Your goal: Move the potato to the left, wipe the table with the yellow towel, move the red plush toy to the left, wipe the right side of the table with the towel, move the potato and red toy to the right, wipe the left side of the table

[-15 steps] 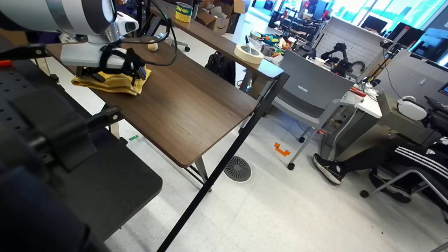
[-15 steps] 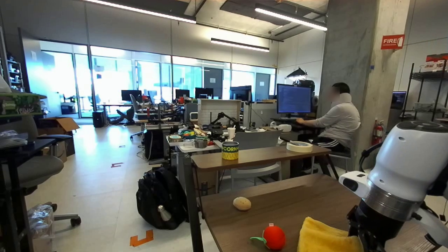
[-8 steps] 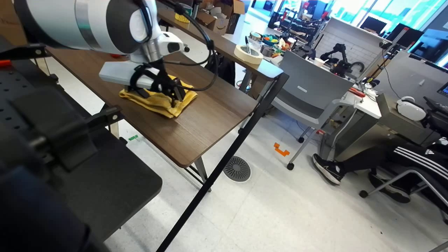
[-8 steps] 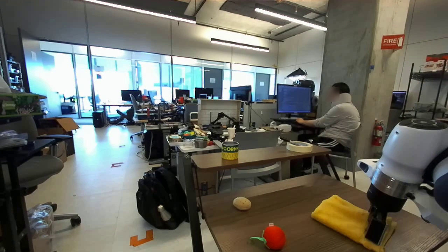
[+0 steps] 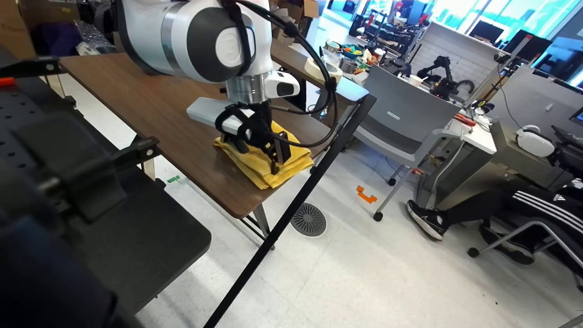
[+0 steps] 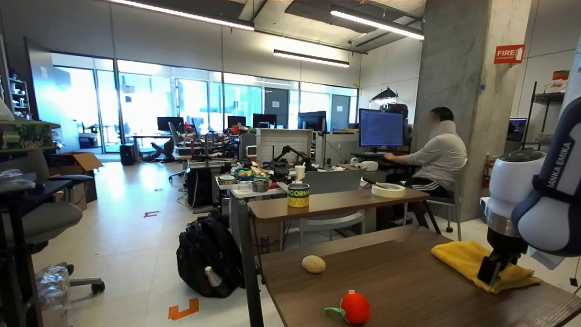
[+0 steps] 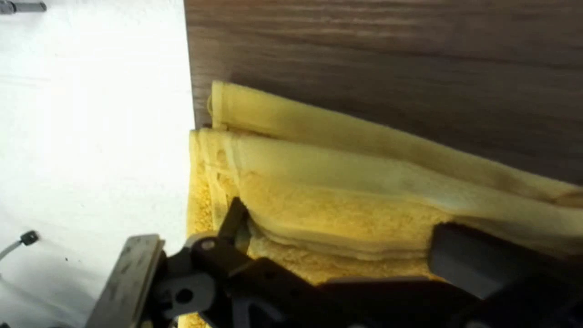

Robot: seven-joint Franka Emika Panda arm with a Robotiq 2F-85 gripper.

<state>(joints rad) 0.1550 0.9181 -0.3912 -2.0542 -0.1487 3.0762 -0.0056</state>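
Note:
My gripper (image 7: pixel 338 223) presses down on the yellow towel (image 7: pixel 328 155) with its fingers (image 7: pixel 469 264) spread wide, and the cloth lies folded and rumpled under and between them. In both exterior views the towel (image 6: pixel 463 256) (image 5: pixel 294 166) sits near one end of the brown table (image 5: pixel 177 109). In the wrist view it reaches the table's edge and pokes slightly past it. Far from the towel, the tan potato (image 6: pixel 314 264) rests at the opposite end, with the red plush toy (image 6: pixel 356 309) nearer the camera. The arm (image 5: pixel 214 45) hides the potato in an exterior view.
A raised shelf (image 6: pixel 338 204) along the table's back bears a corn can (image 6: pixel 298 196) and a tape roll (image 6: pixel 388 191). A black metal post (image 5: pixel 291 214) stands by the table's end. Behind it is a grey chair (image 5: pixel 401 109).
The gripper and the towel under it have slid along the table to its far end, away from the potato and red plush toy. Those two have stayed where they were.

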